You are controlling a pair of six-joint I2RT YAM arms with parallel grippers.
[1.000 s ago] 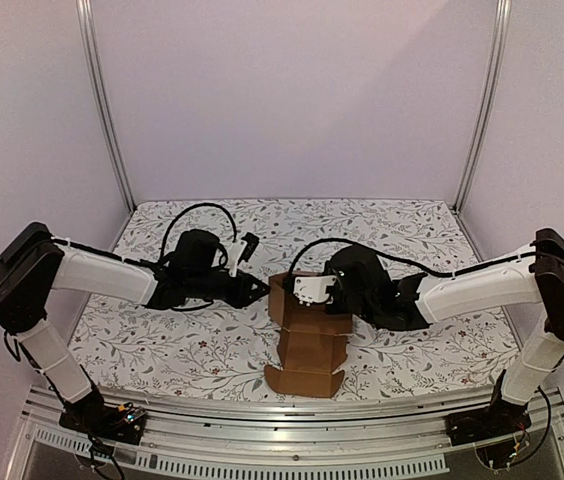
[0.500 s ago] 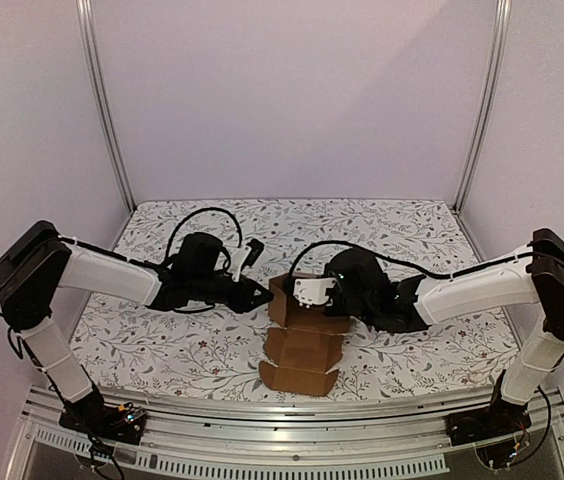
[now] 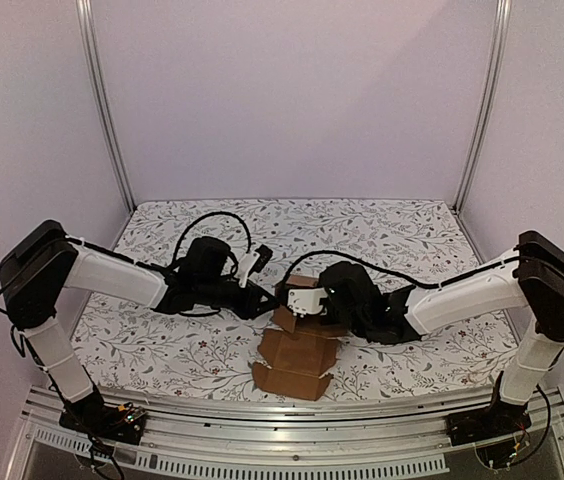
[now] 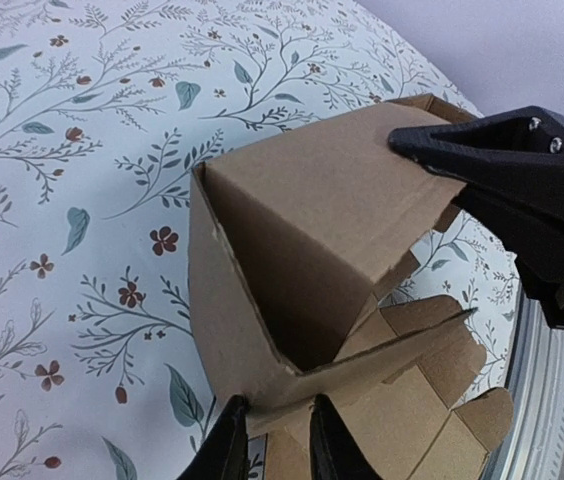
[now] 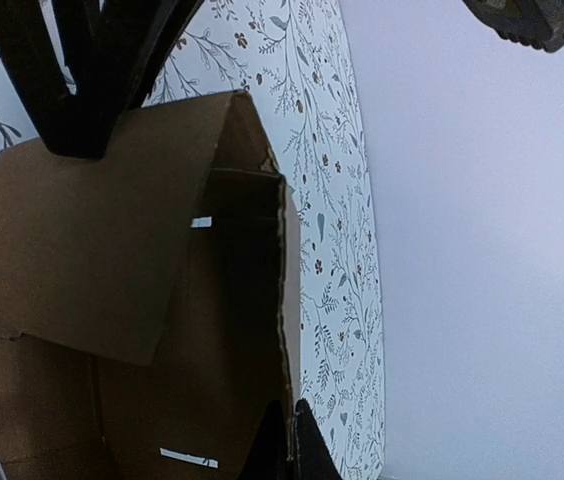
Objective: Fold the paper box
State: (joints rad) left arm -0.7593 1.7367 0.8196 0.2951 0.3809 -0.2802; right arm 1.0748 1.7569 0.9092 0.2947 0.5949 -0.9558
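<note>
On the left of the flowery table (image 3: 412, 230), the left arm reaches low toward the middle. The left gripper (image 4: 274, 440) is part open at the paper box (image 4: 302, 220), and its wrist view shows the two fingers either side of a lower folded corner of the cardboard, with the board not pinched between them. The box sits about dead center near the front edge, between the two arms. It's only half formed: the part nearer the arms' bases lies flat on the table with its flaps spread out, while the far part stands up as an open, angled shell. Moving right, the right gripper (image 5: 284, 445) is closed tight on the thin top edge of one raised wall. From the left wrist camera you can see its black tip biting the corner of that panel. The two grippers end up really close, almost nose to nose over the box.
</note>
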